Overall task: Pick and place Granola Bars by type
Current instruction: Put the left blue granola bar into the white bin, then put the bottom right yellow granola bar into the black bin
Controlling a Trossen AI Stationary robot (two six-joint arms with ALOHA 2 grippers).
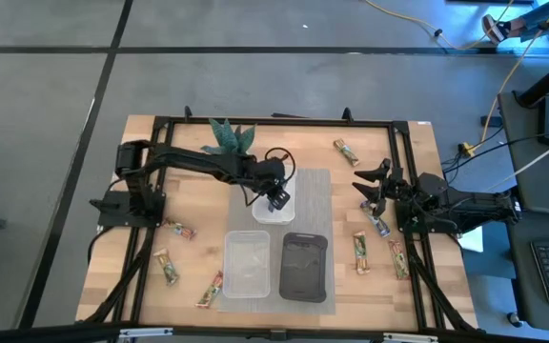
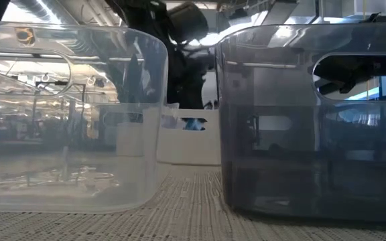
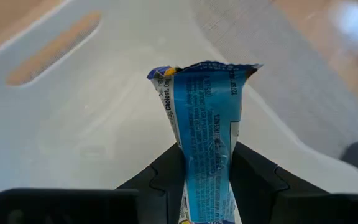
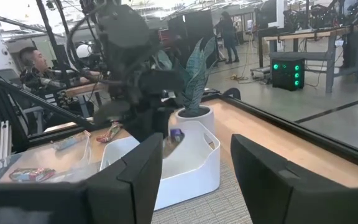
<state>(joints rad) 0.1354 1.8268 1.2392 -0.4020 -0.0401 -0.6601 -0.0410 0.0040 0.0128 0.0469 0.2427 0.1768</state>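
The left gripper (image 3: 207, 180) pinches a blue granola bar (image 3: 205, 134) upright over the white tray (image 1: 278, 206) near the table's middle, apparently ready to drop it in. The right gripper (image 4: 191, 168) waits empty, fingers parted, near the right edge.

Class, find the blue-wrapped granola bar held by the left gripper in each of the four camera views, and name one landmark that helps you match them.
High view: hidden under the left gripper, over the white tray.
Low view: a blue patch at the white tray's handle cutout.
Left wrist view: centre, the blue-wrapped granola bar pinched between the fingers.
Right wrist view: small, above the white tray.
Shared landmark: the white tray.
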